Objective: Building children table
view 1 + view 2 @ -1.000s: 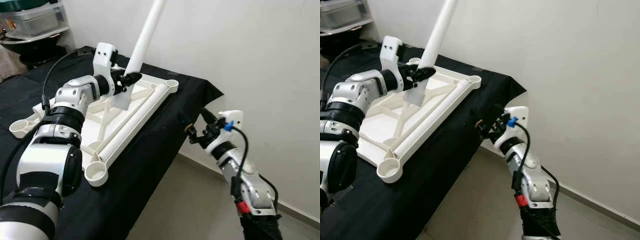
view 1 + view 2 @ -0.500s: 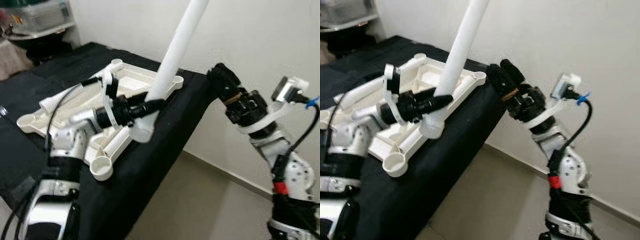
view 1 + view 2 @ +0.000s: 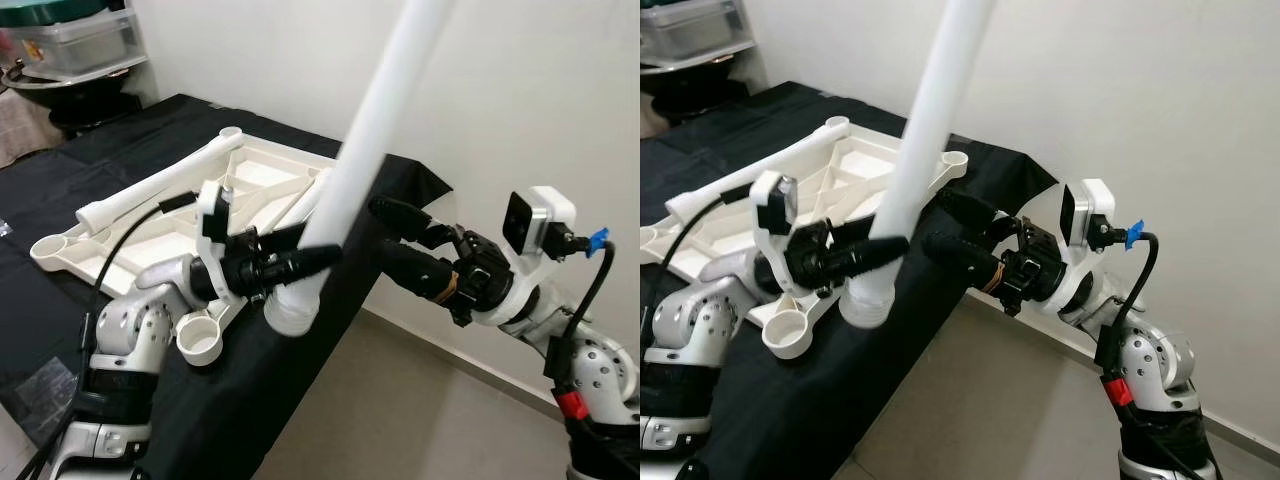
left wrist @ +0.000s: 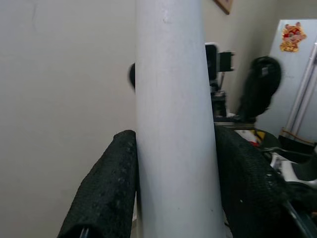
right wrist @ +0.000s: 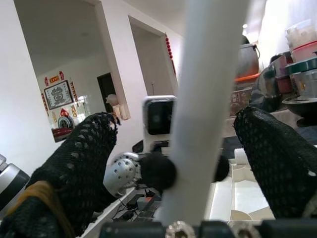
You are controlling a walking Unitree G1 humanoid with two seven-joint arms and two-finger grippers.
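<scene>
A long white table leg (image 3: 372, 125) slants up toward the wall, its thick lower end (image 3: 290, 308) hanging over the black cloth. My left gripper (image 3: 312, 250) is shut on the leg near that end; its fingers (image 4: 106, 188) press both sides of the leg (image 4: 173, 124). My right gripper (image 3: 382, 228) is open and reaches in from the right. Its fingers (image 5: 74, 163) stop just short of the leg (image 5: 208, 99). The upturned white table top (image 3: 262, 165) lies on the black cloth, with another leg (image 3: 150, 190) across it.
The black-covered table (image 3: 60, 160) ends at an edge just right of the held leg, with beige floor (image 3: 400, 410) below. A white wall (image 3: 540, 90) stands close on the right. Shelves with containers (image 3: 70, 40) are at the back left. An empty corner socket (image 3: 200, 345) sits near my left arm.
The left gripper has carried the leg off the table top and over the black cloth beside it. The right gripper has risen from low by the wall and now points at the leg from just short of it, open.
</scene>
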